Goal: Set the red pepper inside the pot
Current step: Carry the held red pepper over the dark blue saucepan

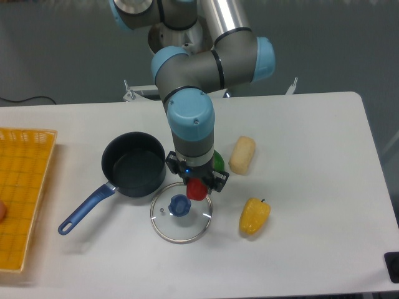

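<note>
The red pepper [197, 190] shows as a small glossy red shape between the fingers of my gripper [197, 187], which is shut on it. It hangs well above the table, over the right edge of the glass lid. The pot [133, 164], dark with a long blue handle, stands empty to the left of the gripper, about a pot's width away. The wrist hides the upper part of the pepper.
A glass lid with a blue knob [181, 214] lies right below the gripper. A green pepper [218, 161] peeks out behind the wrist. A pale yellow roll [242, 154] and a yellow pepper [254, 215] lie to the right. A yellow basket [24, 193] sits at the left edge.
</note>
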### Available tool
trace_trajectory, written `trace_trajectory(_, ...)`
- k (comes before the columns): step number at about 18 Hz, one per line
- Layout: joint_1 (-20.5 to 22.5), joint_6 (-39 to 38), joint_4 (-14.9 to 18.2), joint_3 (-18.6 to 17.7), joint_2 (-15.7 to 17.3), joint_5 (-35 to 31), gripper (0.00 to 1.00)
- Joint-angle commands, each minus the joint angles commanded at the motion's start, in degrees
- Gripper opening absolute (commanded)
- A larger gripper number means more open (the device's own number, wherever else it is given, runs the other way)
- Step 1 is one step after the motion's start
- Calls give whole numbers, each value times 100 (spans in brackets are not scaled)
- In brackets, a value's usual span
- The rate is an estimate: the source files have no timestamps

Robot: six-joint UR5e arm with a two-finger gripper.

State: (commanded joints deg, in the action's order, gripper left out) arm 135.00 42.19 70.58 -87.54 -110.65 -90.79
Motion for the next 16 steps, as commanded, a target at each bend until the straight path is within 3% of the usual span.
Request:
trace_trajectory(7,-35,-53,35,-35,9,0,41)
trace_trajectory(16,-570,-597,35,-255,105,53,41)
